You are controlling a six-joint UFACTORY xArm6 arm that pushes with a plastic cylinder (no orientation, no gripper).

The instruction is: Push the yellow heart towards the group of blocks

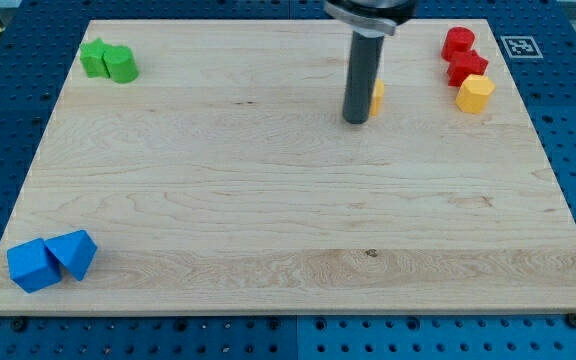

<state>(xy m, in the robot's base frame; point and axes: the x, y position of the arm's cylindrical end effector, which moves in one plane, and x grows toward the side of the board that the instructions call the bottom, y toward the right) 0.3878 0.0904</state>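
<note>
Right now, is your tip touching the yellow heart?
Cannot tell. In the camera view my tip stands at the yellow heart's left side and hides most of it, so neither contact nor a gap shows.

Robotics lab, blue perforated bench (28, 40), fiducial marker (519, 46), wooden board (288, 230)

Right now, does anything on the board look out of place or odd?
Nothing is damaged. Only the yellow heart sits alone, mostly hidden behind my tip, apart from the red and yellow blocks at the view's upper right.
</note>
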